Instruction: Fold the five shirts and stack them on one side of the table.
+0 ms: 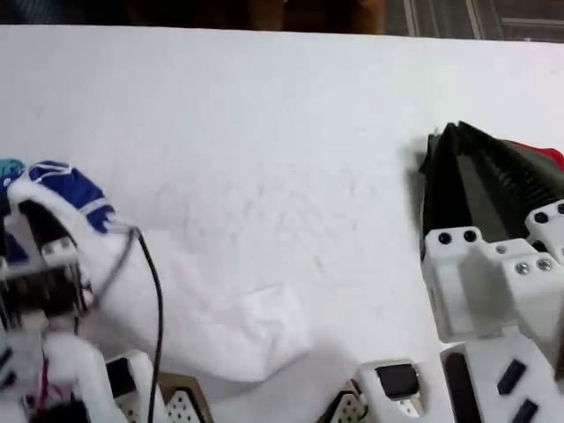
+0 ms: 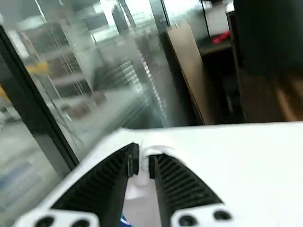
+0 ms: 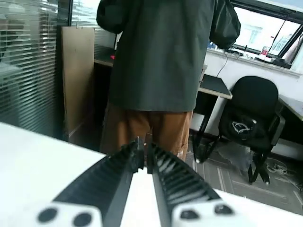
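1. White cloth: I count one shirt (image 1: pixel 203 308). It sits toward the near left corner of the worktop (image 1: pixel 264 115).
2. The shirt's left end is bunched up against the left arm near the left edge. The rest spreads as a broad white fold toward the middle of the near edge. I cannot tell whether that lower part lies flat or hangs free.
3. Two arms are in view, one at each side of the worktop, and each has one gripper.
4. The left gripper (image 2: pixel 143 158) has its two black ribbed jaws drawn nearly together. A pinch of the shirt's white fabric is clamped between the tips.
5. The right gripper (image 3: pixel 144 151) has its jaws pressed together, leaving just a thin slit with nothing in it. It sits by the right edge, well apart from the shirt.
6. One black cable (image 1: pixel 152 282) runs down from the left arm across the shirt toward the near edge.
7. One small teal patch (image 1: pixel 9 169) shows at the left edge, and one red patch (image 1: pixel 548 157) shows at the right edge behind the right gripper. I cannot tell what either one is.
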